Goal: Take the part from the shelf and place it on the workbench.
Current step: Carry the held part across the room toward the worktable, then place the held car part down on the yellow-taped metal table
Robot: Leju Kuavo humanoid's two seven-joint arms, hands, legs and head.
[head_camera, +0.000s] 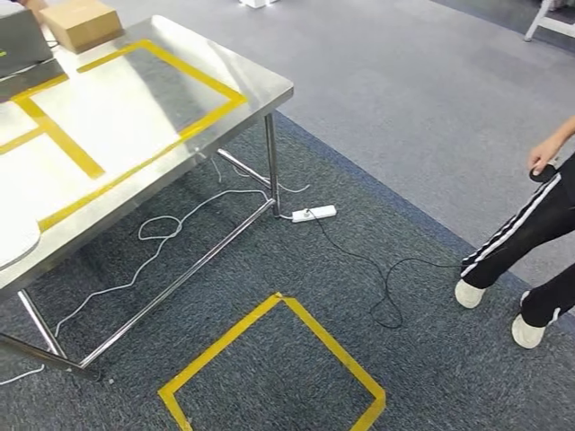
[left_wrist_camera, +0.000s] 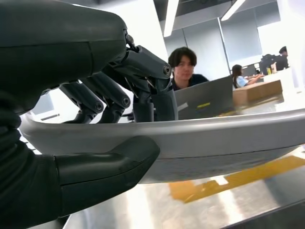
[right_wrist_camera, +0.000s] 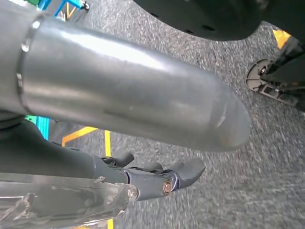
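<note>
The part (left_wrist_camera: 216, 138) is a long, curved silver-grey panel. My left hand (left_wrist_camera: 65, 52) grips it, dark fingers (left_wrist_camera: 144, 67) over its upper edge and the thumb (left_wrist_camera: 107, 162) under it. It hangs just above the steel workbench (left_wrist_camera: 151, 210) with yellow tape lines. In the head view the part's pale rounded end (head_camera: 13, 238) shows at the left edge, over the workbench (head_camera: 136, 108). My right hand (right_wrist_camera: 126, 90) hangs over grey carpet, its fingers (right_wrist_camera: 179, 174) stretched out with nothing in them.
A cardboard box (head_camera: 81, 22) and a laptop (head_camera: 21, 40) sit at the workbench's far end, with a person (left_wrist_camera: 183, 67) behind them. Another person (head_camera: 529, 242) stands to the right on the carpet. A power strip (head_camera: 314, 214) with cables and a yellow tape square (head_camera: 271, 368) lie on the floor.
</note>
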